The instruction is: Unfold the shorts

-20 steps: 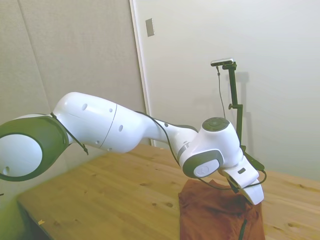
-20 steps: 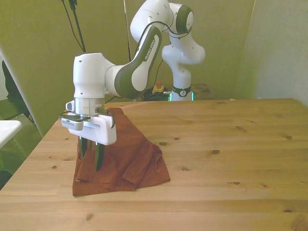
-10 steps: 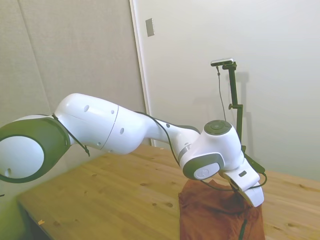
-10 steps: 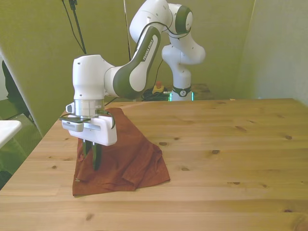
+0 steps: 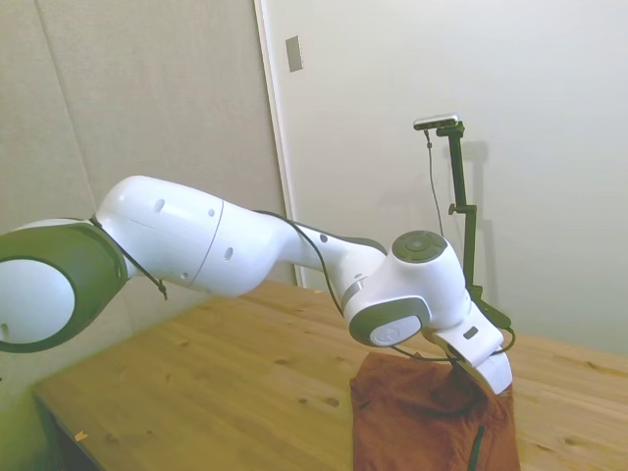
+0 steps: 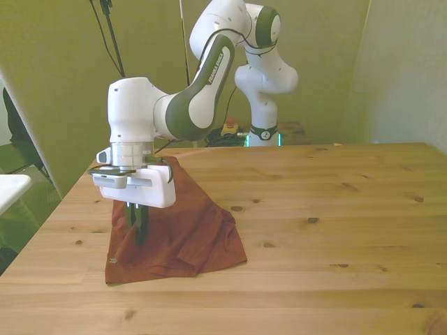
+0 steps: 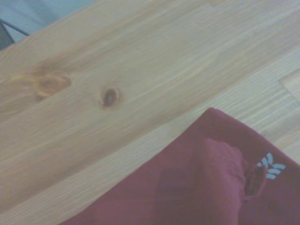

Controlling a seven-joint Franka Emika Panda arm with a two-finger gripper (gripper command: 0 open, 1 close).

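Clearly the shorts [image 6: 174, 230] lie folded at the desk's [image 6: 335, 209] eight o'clock corner, nothing spread yet. The claw [image 6: 137, 234] stands with its fingers nearly together down in the cloth, seemingly pinching a fold; the whole opening-out remains.

The white Franka arm [image 6: 209, 77] arcs down from its base, its wrist turned so the gripper [image 6: 137, 234] points down at a slant over the front view's left. The two dark fingers [image 6: 142, 227] hang close together, nearly closed with a narrow gap. In the side view the wrist housing [image 5: 412, 294] tilts downward, hiding the fingers.
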